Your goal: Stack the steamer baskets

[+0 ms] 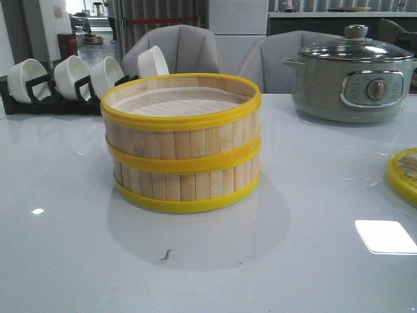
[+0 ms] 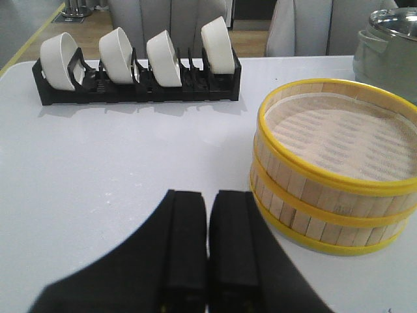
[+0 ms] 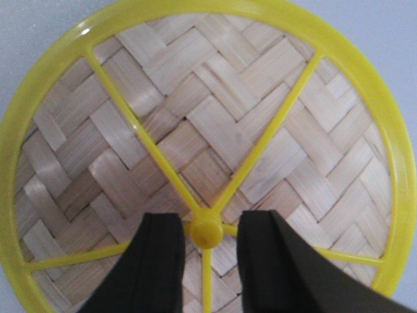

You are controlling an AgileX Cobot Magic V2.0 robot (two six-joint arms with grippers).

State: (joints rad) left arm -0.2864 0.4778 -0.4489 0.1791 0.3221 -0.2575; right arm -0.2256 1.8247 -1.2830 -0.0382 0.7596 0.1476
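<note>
While two steamer baskets (image 1: 181, 143) sit stacked, top tier unfilled, lid (image 3: 202, 156) apart

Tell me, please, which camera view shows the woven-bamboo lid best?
The right wrist view: the woven-bamboo lid fills the frame, showing weave, yellow spokes and knob, with the right gripper open on either side of the knob. The front view shows only a sliver at the right edge. The left wrist view does not show it.
</note>
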